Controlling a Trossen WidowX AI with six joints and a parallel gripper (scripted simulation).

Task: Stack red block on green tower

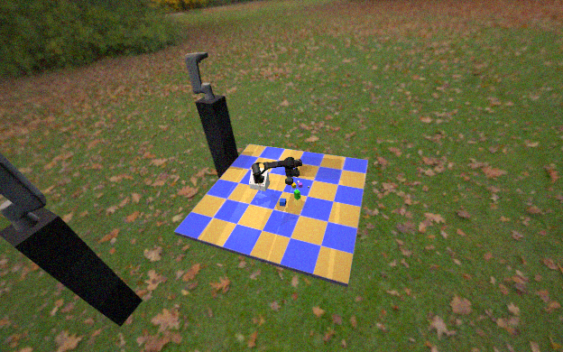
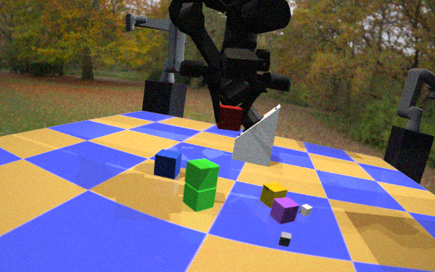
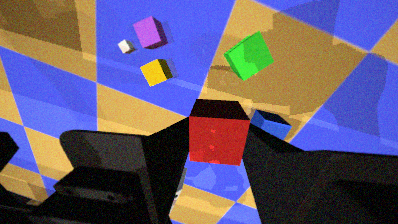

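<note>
From my station I see a glossy blue-and-yellow checkered floor panel (image 1: 281, 235) lying flat on a green lawn strewn with brown fallen leaves (image 1: 466, 135). Two black rectangular pillars topped with grey bracket-shaped camera mounts stand on the grass, one just beside the panel's far corner (image 1: 216, 131), the other well apart in the near left foreground (image 1: 64, 262). A dark green hedge (image 1: 59, 32) fills the upper left. In the exterior view, yellow-leaved autumn trees (image 2: 60, 38) line the background under soft, overcast daylight, with faint shadows across the checkered tiles.
</note>
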